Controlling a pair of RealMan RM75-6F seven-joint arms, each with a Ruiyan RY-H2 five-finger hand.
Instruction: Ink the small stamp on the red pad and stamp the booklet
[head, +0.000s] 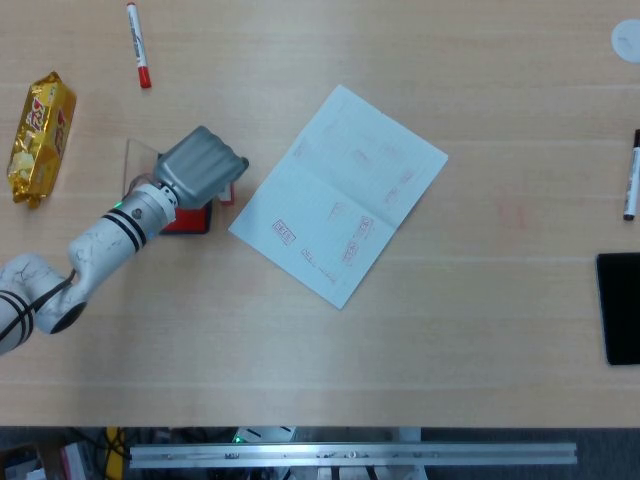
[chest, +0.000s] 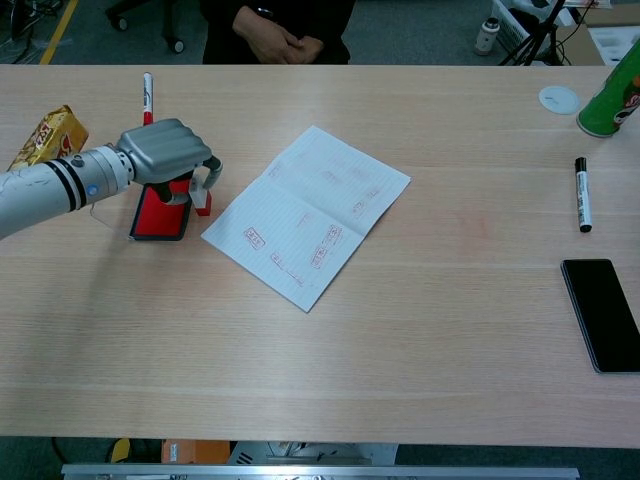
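The red ink pad (head: 190, 222) (chest: 158, 220) lies at the left of the table. My left hand (head: 200, 168) (chest: 165, 152) hovers over its right part. The small stamp (head: 228, 193) (chest: 203, 203), white with a red base, stands upright at the pad's right edge, and the hand's fingers and thumb curl round its top. The open booklet (head: 340, 190) (chest: 308, 212) lies just to the right, with several red stamp marks on its pages. My right hand shows in neither view.
A red marker (head: 138, 45) and a yellow snack pack (head: 40, 122) lie at the far left. A black marker (chest: 581, 193), a black phone (chest: 603, 313), a green can (chest: 612, 95) and a white lid (chest: 558, 98) are at the right. A person sits at the far edge (chest: 280, 30).
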